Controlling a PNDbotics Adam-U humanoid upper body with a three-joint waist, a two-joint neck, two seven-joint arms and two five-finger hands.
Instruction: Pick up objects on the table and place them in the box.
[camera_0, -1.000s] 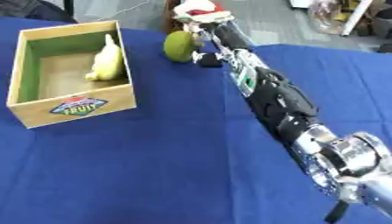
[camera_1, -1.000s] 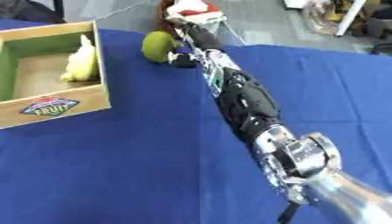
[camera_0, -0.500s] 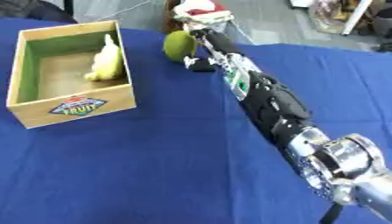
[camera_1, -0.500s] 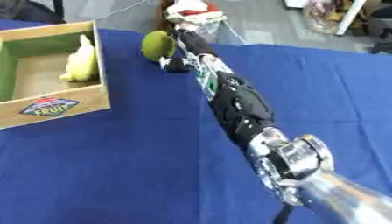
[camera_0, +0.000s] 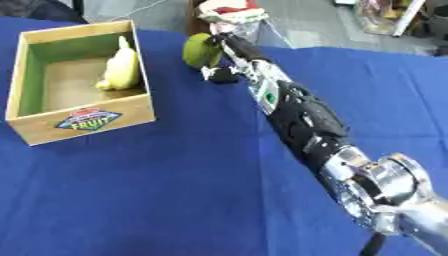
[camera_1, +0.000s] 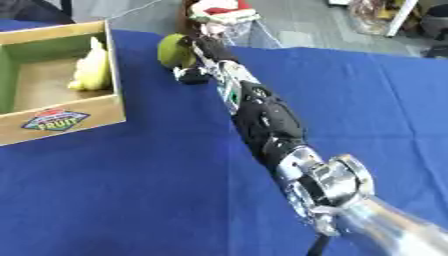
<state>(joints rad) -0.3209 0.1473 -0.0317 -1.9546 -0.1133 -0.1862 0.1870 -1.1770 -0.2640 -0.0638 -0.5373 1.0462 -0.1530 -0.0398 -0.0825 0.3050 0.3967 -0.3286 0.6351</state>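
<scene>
A round green fruit (camera_0: 199, 49) lies on the blue table at the far middle. My right arm stretches from the lower right up to it. My right hand (camera_0: 232, 52) is against the fruit's right side, fingers still open and the dark thumb (camera_0: 219, 75) at its near edge. The fruit rests on the cloth. A wooden box (camera_0: 83, 117) with a green inside and a "FRUIT" label stands at the left, holding a pale yellow fruit (camera_0: 121, 67) against its far right wall. My left hand shows in neither view.
A red and white object (camera_0: 229, 10) sits just behind the green fruit at the table's far edge. Blue cloth (camera_0: 157, 190) covers the table. Grey floor and clutter lie beyond the far edge.
My right hand has moved left from beside the green fruit onto it, and the thumb now sits at its near edge. The fruit and box stay where they were.
</scene>
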